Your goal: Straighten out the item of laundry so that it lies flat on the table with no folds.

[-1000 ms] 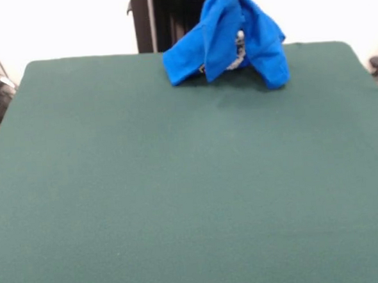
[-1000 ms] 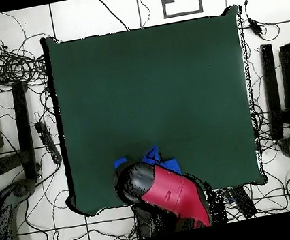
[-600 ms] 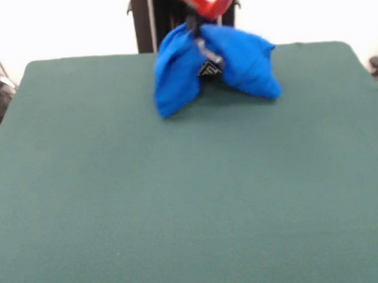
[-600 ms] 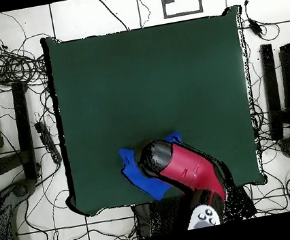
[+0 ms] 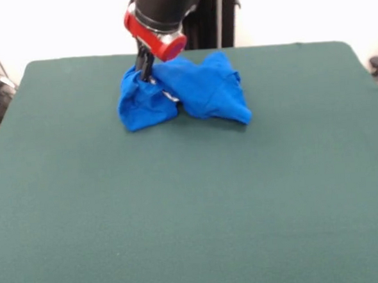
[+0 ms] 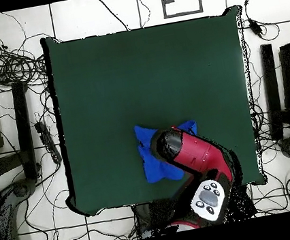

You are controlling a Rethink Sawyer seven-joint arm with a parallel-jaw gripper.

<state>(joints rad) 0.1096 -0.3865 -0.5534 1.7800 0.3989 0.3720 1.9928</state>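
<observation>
Front view: gripper (image 5: pixel 147 72) down in the crumpled blue T-shirt (image 5: pixel 198 89), dark fingers buried in a raised fold at the shirt's left lump; clamped or apart, could not tell. Shirt bunched in two lumps on the green table (image 5: pixel 193 205), toward its far edge, touching the cloth. Red and black arm (image 5: pixel 162 18) came down steeply from above, tilted. Overhead view: gripper hidden under the arm (image 6: pixel 190 162); only the shirt's (image 6: pixel 154 162) edges showed around it, near the table's (image 6: pixel 100 85) bottom edge.
</observation>
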